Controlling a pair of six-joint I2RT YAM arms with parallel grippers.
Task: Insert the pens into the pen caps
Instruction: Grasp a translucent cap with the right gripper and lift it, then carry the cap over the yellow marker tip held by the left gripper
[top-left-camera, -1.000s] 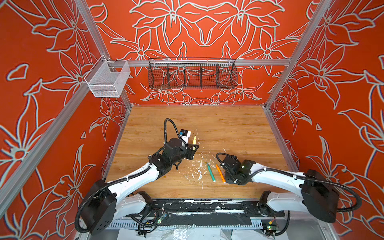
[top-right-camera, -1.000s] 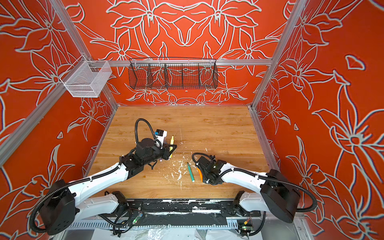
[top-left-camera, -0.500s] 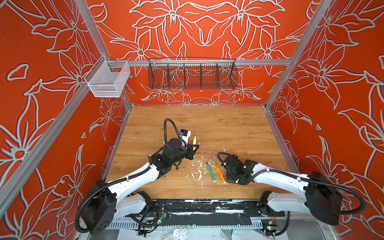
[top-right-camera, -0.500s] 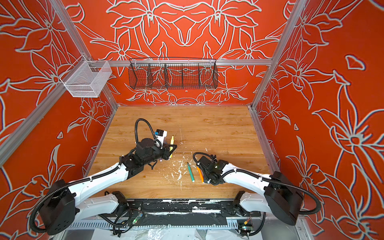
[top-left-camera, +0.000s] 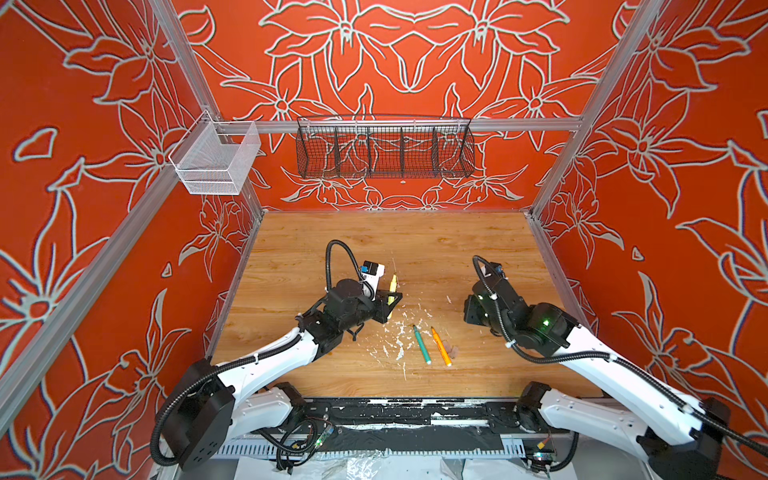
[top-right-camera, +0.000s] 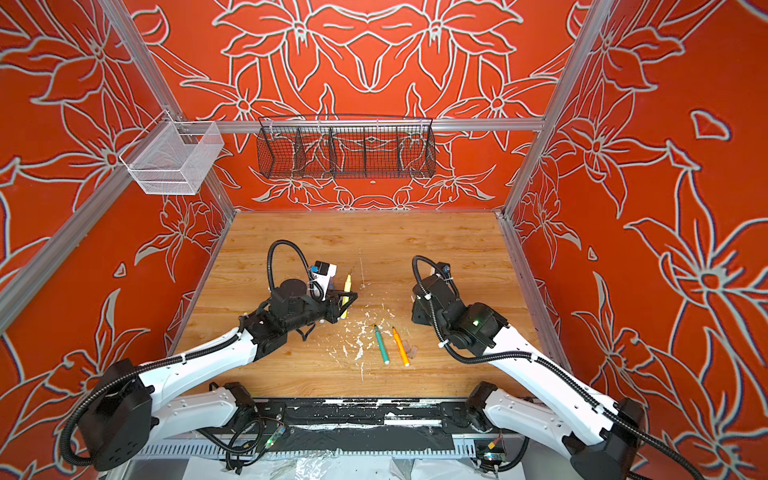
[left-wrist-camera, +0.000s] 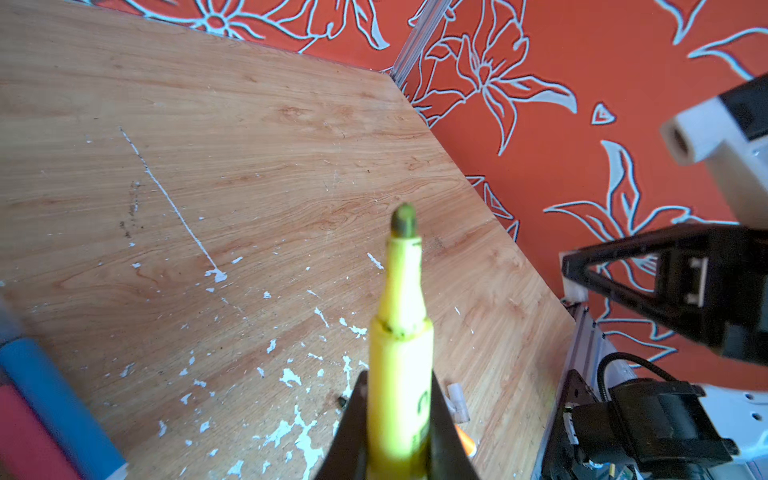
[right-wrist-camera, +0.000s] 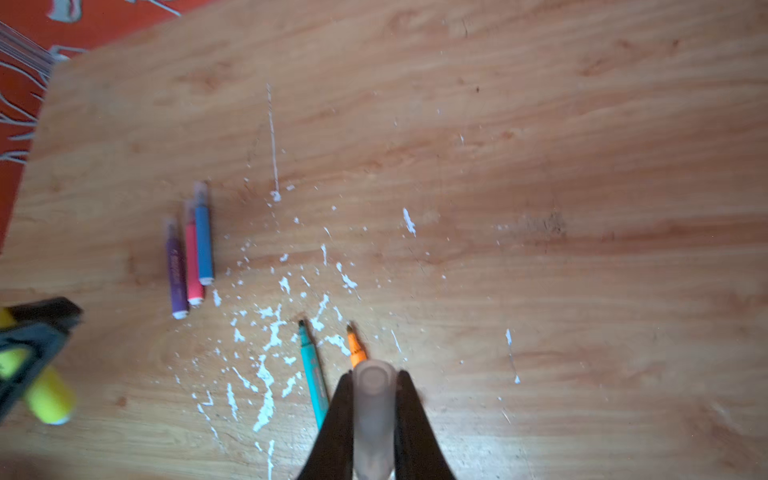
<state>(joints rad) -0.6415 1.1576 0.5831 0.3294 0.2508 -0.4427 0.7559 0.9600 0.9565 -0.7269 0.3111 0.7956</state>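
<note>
Yellow plastic, light and stiff: the yellow pen (left-wrist-camera: 399, 353) should handle easily, though its smooth round barrel could twist or slide under an end-on push. The left gripper (left-wrist-camera: 398, 376) pinches it at mid-barrel above the table (top-left-camera: 415, 241), leaving the tapered neck and dark tip free. That looks like the right place to hold it.

The translucent cap (right-wrist-camera: 374, 399) is small, hollow and probably slick. The right gripper (right-wrist-camera: 375, 374) is pressed together on its sides with 1 end facing forward. Whether that end is the open one I cannot tell. Too hard a squeeze might oval the mouth.

On the wood lie the green pen (top-left-camera: 422, 345) and orange pen (top-left-camera: 440, 347), both uncapped, with loose caps (top-left-camera: 451, 349) just beside the orange one, among white flecks (top-left-camera: 395, 336). The purple pen (right-wrist-camera: 176, 274), pink pen (right-wrist-camera: 192, 262) and blue pen (right-wrist-camera: 203, 241) lie side by side near the left arm and seem capped.

Compared with 1 second ago, the right gripper has risen from beside the orange pen and drawn off to the right. The left arm and the pens on the table have not moved.
</note>
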